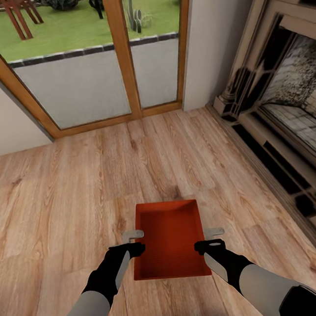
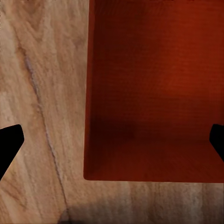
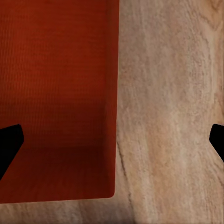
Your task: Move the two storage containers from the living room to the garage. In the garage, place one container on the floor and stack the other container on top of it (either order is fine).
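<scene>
One red-orange storage container [image 1: 170, 240], open-topped and empty, sits on the light wood-plank floor of the living room, just ahead of me. My left gripper [image 1: 134, 242] hovers over its left wall and is open, one finger outside the wall and one over the inside [image 2: 113, 142]. My right gripper [image 1: 213, 237] is open in the same way over the right wall [image 3: 113, 142]. The left wrist view looks down at the container's [image 2: 154, 84] corner, and the right wrist view at the container's [image 3: 56, 84] opposite side. The garage is out of view.
Wood-framed glass garden doors [image 1: 121, 58] stand straight ahead, with white wall on either side. A fireplace [image 1: 291, 112] with a raised hearth runs along the right. Open wood floor [image 1: 49, 201] lies to the left of and around the container.
</scene>
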Tool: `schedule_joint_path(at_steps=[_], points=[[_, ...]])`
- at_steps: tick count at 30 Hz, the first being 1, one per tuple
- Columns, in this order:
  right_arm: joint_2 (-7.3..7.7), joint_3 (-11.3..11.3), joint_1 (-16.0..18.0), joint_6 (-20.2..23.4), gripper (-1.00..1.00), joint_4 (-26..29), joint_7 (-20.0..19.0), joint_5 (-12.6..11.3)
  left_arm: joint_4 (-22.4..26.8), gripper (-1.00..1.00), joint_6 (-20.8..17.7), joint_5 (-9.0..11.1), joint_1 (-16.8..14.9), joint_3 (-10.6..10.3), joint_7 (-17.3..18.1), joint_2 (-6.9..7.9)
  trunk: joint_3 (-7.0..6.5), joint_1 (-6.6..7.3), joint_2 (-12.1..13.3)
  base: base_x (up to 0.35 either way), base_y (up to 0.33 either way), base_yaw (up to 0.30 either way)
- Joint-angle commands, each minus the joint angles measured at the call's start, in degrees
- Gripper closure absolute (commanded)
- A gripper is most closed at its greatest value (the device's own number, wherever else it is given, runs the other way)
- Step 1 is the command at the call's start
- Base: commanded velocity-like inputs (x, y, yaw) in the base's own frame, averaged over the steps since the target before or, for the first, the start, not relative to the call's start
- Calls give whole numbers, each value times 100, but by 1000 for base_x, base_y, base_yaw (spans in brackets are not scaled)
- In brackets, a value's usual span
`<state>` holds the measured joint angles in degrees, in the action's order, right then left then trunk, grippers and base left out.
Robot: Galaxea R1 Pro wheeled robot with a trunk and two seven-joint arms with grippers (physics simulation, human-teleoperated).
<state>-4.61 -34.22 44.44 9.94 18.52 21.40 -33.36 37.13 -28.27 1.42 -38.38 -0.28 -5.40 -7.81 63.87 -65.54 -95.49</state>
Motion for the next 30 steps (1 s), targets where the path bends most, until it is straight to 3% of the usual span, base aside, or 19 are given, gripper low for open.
schedule_joint_path(at_steps=[1, 4, 14, 22, 27, 28, 30], points=[[4, -47, 4, 40, -100, 11, 41, -30, 76, -100, -41, 11, 1, -8, -31, -1, 3, 0, -2, 0, 0, 0], [9, -47, 4, 41, -100, 11, 40, -30, 199, -100, -65, 9, 0, -8, -37, -1, 3, 0, -2, 0, 0, 0], [6, -45, 4, 25, -100, 6, 33, -30, 311, -100, -121, 0, -1, -28, -41, 5, 183, -219, -403, 0, 0, 0], [-6, -41, 4, 17, -100, 3, 32, -30, 329, -100, -115, -48, 4, -24, -62, 23, 183, -219, -403, 0, 0, 0], [-11, -41, 4, 17, -100, -3, 31, -30, 328, -100, -106, -391, 0, -13, -61, 25, 183, -219, -403, 0, 0, 0], [-12, -41, 4, 17, -100, -5, 31, -30, 325, -100, -100, -559, 1, -17, -52, 21, 183, -219, -403, 0, 0, 0], [-13, -41, 4, 17, -100, -6, 31, -30, 324, -100, -99, -600, -1, -25, -51, 19, 183, -219, -403, 0, 0, 0]])
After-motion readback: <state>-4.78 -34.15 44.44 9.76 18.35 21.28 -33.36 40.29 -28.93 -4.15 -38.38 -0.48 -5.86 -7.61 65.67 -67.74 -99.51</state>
